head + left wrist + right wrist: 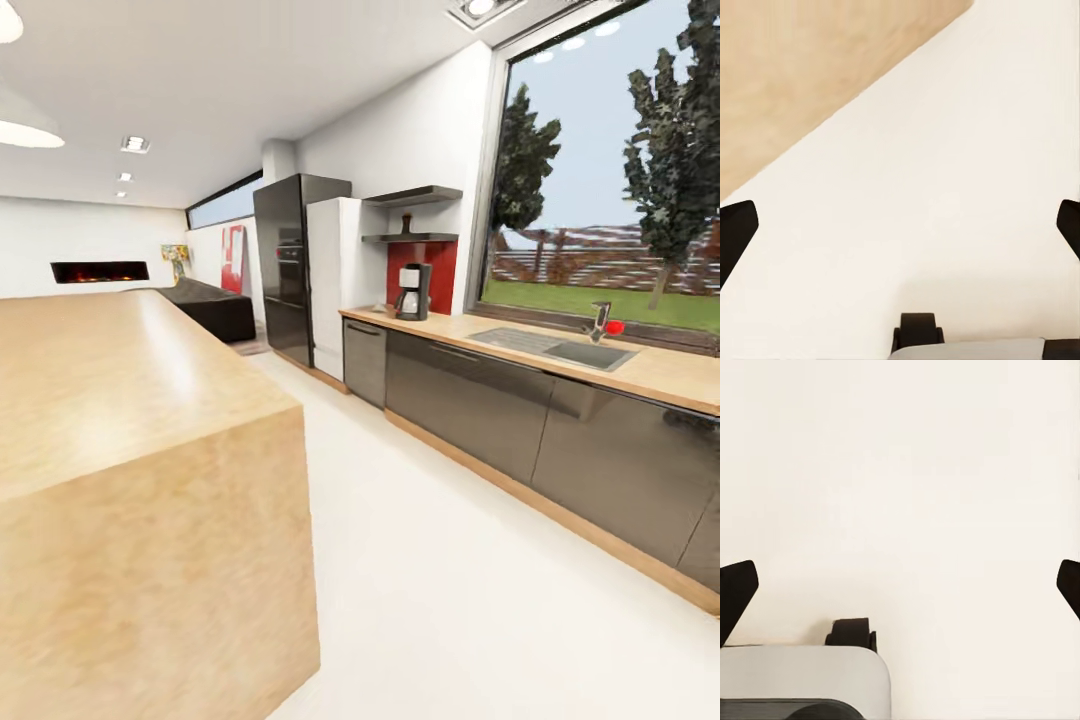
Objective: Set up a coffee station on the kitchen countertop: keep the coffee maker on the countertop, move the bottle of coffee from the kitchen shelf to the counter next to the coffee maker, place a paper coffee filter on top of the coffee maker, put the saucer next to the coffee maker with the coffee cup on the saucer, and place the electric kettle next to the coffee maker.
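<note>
The coffee maker [413,292] stood at the far end of the surface [560,352], the bottle of coffee [406,224] on the shelf [410,238] above. Both grippers' jaws gaped wide, empty, over the floor [450,560].

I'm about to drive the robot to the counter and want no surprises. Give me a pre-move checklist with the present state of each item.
1. Coffee maker on the kitchen countertop: ok, it stands at the far end.
2. Bottle of coffee located: ok, on the lower wall shelf above the machine.
3. Floor between island and cabinets free to drive: ok.
4. Left gripper empty: ok, fingers spread, only floor between them.
5. Right gripper empty: ok, likewise open over floor.
6. Filter, saucer, cup and kettle located: cannot tell.
</note>
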Controlling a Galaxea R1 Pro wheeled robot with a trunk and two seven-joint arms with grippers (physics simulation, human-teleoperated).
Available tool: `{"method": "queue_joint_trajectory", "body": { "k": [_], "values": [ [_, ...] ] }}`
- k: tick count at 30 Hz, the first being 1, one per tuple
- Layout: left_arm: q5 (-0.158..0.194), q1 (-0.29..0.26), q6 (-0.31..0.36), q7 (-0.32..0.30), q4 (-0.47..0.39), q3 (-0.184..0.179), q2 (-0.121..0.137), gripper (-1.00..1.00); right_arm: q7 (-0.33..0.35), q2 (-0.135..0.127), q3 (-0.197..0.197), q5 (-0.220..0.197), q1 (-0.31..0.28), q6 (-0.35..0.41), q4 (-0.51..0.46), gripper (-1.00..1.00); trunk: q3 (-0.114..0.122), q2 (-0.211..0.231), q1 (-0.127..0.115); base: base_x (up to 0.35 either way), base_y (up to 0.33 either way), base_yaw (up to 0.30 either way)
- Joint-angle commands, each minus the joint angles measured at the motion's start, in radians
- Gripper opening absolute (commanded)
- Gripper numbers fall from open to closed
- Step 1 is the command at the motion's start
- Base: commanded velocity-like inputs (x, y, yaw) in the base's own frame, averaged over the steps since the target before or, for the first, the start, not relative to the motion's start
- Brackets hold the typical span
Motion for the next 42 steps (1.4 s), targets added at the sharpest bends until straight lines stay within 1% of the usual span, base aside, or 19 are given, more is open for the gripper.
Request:
{"method": "queue_joint_trajectory", "body": {
  "k": [1, 13, 31, 34, 42],
  "values": [
    [0.000, 0.000, -0.001, 0.000, -0.001, -0.001, 0.000, 1.00, 0.000, 0.000, 0.000, -0.002, -0.001, -0.003, -0.001, 1.00, -0.001, 0.000, 0.000, 0.000, 0.000, -0.254],
    [-0.004, 0.000, -0.001, 0.001, 0.001, 0.003, -0.020, 1.00, 0.000, 0.001, -0.004, -0.005, -0.002, -0.007, -0.001, 1.00, -0.001, 0.000, 0.000, 0.000, 0.000, -0.254],
    [-0.004, 0.000, 0.000, 0.001, 0.001, 0.002, -0.023, 1.00, 0.000, 0.001, -0.003, -0.004, -0.002, -0.009, 0.002, 1.00, -0.001, 0.000, 0.000, 0.018, -0.013, -0.252],
    [-0.004, 0.000, 0.000, 0.001, 0.001, 0.002, -0.024, 1.00, -0.001, 0.001, -0.003, -0.004, -0.002, -0.009, 0.002, 1.00, -0.001, 0.000, 0.000, 0.179, -0.142, -0.153],
    [-0.005, 0.000, 0.000, 0.001, 0.001, 0.001, -0.024, 1.00, 0.000, 0.001, -0.004, -0.004, -0.001, -0.008, 0.002, 1.00, -0.001, 0.000, 0.000, 0.235, -0.191, -0.019]
  ]
}}
